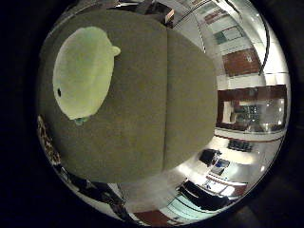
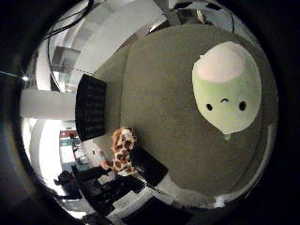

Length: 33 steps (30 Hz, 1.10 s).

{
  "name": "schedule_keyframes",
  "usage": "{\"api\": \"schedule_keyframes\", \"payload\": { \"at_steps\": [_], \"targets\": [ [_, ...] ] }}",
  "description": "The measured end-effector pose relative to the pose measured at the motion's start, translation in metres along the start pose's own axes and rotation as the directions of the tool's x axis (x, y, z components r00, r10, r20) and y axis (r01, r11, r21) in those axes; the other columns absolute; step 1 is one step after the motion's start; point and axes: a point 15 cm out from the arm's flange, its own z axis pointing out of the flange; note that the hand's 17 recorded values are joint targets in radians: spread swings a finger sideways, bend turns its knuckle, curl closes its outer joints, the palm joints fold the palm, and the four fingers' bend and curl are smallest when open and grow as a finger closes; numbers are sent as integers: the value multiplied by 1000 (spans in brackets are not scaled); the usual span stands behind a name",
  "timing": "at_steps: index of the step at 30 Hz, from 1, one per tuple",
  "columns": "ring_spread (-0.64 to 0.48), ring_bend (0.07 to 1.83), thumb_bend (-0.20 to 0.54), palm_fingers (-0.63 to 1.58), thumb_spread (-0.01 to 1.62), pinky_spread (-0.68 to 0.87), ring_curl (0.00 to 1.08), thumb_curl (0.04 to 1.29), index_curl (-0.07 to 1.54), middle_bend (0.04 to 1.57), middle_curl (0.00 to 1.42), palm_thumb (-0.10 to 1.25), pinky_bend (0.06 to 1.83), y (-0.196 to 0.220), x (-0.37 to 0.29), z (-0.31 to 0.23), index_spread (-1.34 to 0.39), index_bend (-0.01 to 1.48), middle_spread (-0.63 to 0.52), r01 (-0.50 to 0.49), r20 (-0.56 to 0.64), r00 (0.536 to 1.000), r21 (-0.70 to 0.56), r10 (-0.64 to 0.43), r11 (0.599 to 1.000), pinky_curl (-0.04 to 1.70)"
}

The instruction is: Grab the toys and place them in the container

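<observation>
Here, my palm looks down on a grey-green couch point(image 1: 156, 104) with 2 cushions. 1 pale green plush toy point(image 2: 227, 89), round with small black eyes and a pinkish top, lies on the cushion, upper left in the little-finger view and upper right in the thumb view. A spotted giraffe toy point(image 2: 123, 150) sits at the couch edge beside a black mesh container point(image 2: 91, 108). I cannot tell how my robot hand is set.

Olive-grey sofa cushions point(image 1: 142, 118), wood-panelled wall point(image 1: 244, 61), white ceiling point(image 2: 112, 37)
</observation>
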Motion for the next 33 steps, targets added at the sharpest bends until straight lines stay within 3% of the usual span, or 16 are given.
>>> {"api": "schedule_keyframes", "payload": {
  "at_steps": [5,13,21,24,26,29,30,33],
  "targets": [
    [210,261,-20,223,1083,452,244,269,328,193,294,336,620,1,-8,20,-391,183,87,-7,-7,1000,9,7,1000,13],
    [238,302,-16,311,1063,483,248,298,325,193,297,489,627,1,-10,39,-338,180,143,-48,-25,998,32,49,998,-3],
    [251,434,-23,539,1054,519,246,307,320,198,302,562,707,-1,-9,43,-280,181,107,-58,-38,997,49,60,997,-8],
    [198,554,-24,758,1052,500,253,307,313,241,310,561,787,1,-11,46,-290,178,52,-60,-35,998,44,61,997,-13],
    [88,662,-23,990,1048,387,265,309,322,315,327,565,830,1,-11,46,-320,209,-31,-60,-35,998,43,61,997,-16],
    [-144,840,-18,1341,1048,-3,338,316,399,569,418,595,948,2,-11,48,-348,358,-134,-61,-34,997,41,62,997,5],
    [-181,894,-15,1428,1049,-161,365,321,449,687,461,615,1024,2,-10,47,-353,481,-162,-61,-35,997,42,63,997,42],
    [-200,1062,-6,1474,1043,-300,438,352,561,904,539,711,1179,1,-9,45,-317,774,-177,-59,-37,997,46,61,997,157]
  ]
}}
